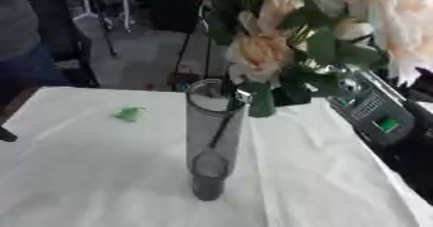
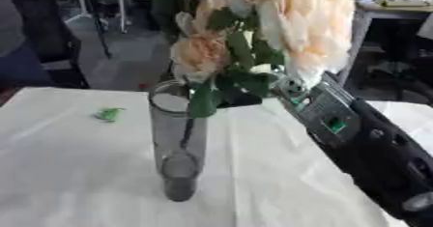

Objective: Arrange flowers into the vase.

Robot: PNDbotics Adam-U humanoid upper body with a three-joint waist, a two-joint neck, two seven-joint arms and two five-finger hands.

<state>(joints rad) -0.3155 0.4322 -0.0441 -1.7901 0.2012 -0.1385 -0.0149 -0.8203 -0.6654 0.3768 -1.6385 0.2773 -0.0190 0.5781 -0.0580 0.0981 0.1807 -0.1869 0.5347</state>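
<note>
A tall grey glass vase (image 1: 211, 139) stands upright in the middle of the white-clothed table (image 1: 84, 173). Just above its rim hangs a bunch of cream and peach flowers (image 2: 253, 42) with dark green leaves. One thin dark stem (image 1: 222, 127) slants down inside the vase. My right arm reaches in from the right, and my right hand (image 2: 294, 90) is buried in the leaves under the blooms, shut on the bunch; the foliage hides most of its fingers. My left hand does not show.
A small green leaf scrap (image 1: 128, 113) lies on the cloth left of the vase. A small dark shape (image 1: 5, 135) sits at the table's left edge. Beyond the far edge are a dark chair, stands and a person's clothing (image 1: 21, 37).
</note>
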